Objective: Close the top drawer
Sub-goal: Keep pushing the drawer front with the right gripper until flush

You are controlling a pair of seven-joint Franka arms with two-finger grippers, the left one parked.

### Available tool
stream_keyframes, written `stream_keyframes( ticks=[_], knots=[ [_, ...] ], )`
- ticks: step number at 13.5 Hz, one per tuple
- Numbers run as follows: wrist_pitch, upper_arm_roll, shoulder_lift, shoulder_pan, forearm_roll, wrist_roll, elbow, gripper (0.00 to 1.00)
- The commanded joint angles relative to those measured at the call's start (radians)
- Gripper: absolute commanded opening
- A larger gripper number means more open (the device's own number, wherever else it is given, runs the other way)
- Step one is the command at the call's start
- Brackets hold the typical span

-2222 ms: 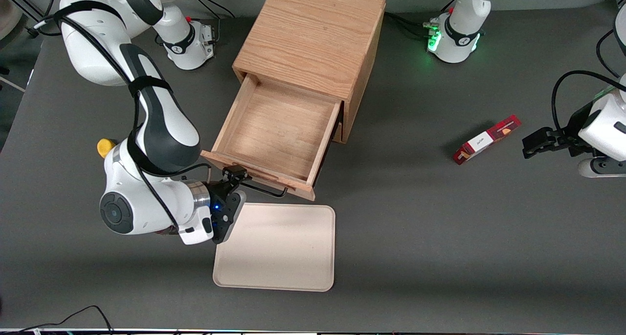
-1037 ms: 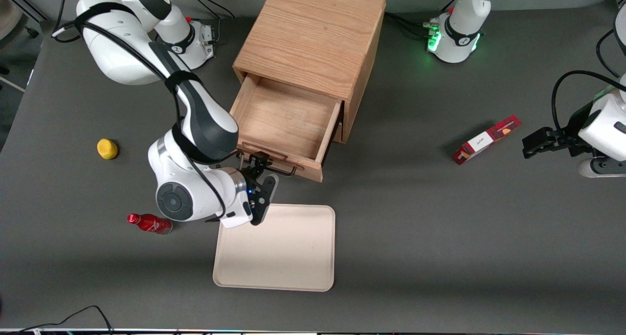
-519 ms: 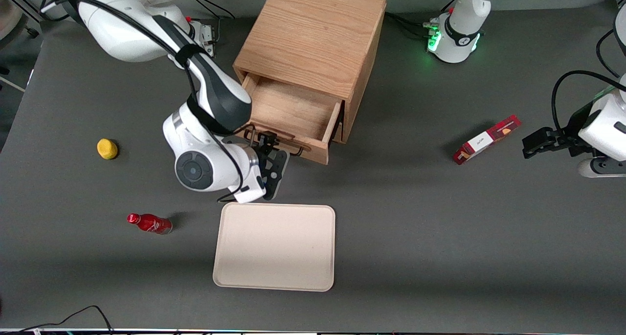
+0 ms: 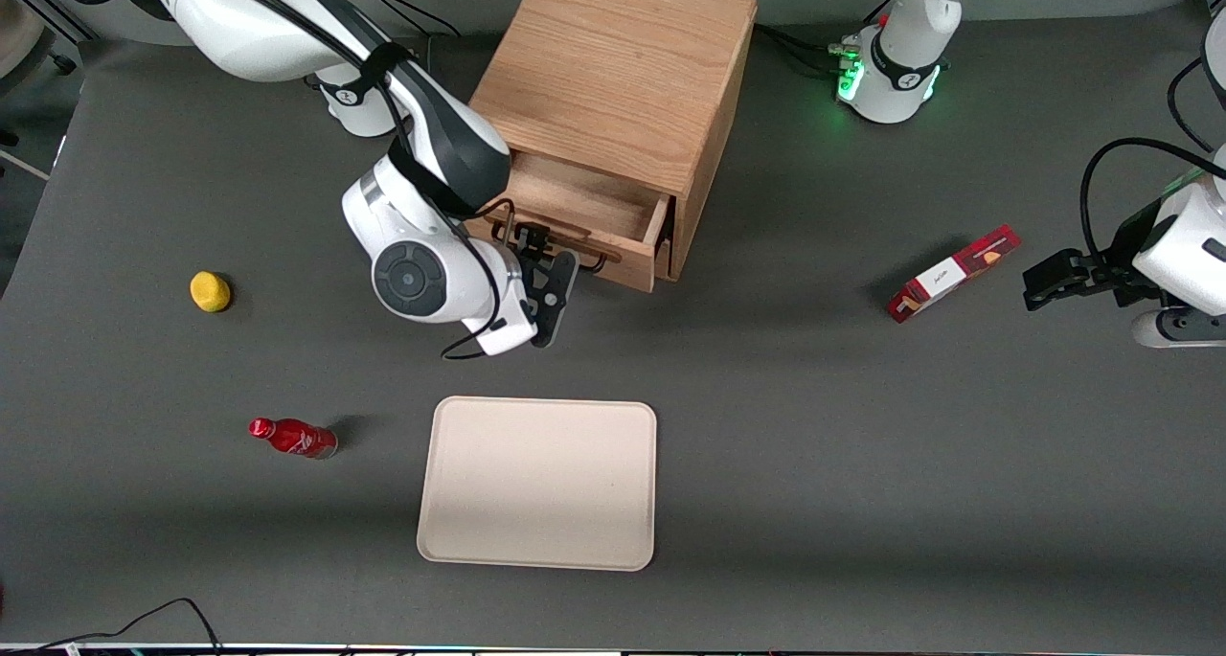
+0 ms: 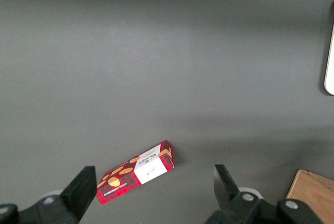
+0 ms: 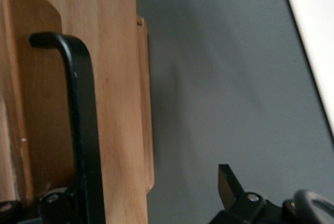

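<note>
Fingers (image 6: 228,179) of the right arm's black two-finger gripper (image 4: 534,242) are spread apart and pinch nothing. In the right wrist view only one tip shows clearly. The base of the other is cut off at the frame edge, close against the black wire handle (image 6: 83,130). The handle runs between the two fingers.

The gripper sits in front of the shallow light-oak top drawer (image 4: 584,217), against its front panel. The drawer is partly open: a strip of its inside floor shows below the top of the light-oak wooden cabinet (image 4: 613,72). The arm's wrist covers the drawer's end toward the working arm. The cabinet's lower front cannot be made out from above.

A beige rectangular tray (image 4: 536,484) lies nearer the front camera, well apart from the drawer. A small yellow rounded object (image 4: 210,291) and a red bottle (image 4: 292,438) on its side lie toward the working arm's end of the table. A red carton (image 4: 953,273) lies toward the parked arm's end.
</note>
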Motion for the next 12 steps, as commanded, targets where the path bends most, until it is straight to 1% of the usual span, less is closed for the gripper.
stream_keyframes(
  ticks=[1, 2, 6, 10, 12],
  knots=[
    [0.025, 0.043, -0.056, -0.023, 0.016, 0.05, -0.077, 1.0],
    [0.029, 0.046, -0.057, -0.021, 0.016, 0.051, -0.084, 1.0],
    [0.052, 0.102, -0.06, -0.023, 0.016, 0.105, -0.105, 1.0],
    [0.07, 0.139, -0.062, -0.023, 0.016, 0.119, -0.125, 1.0],
    [0.075, 0.144, -0.069, -0.021, 0.016, 0.124, -0.146, 1.0]
  ],
)
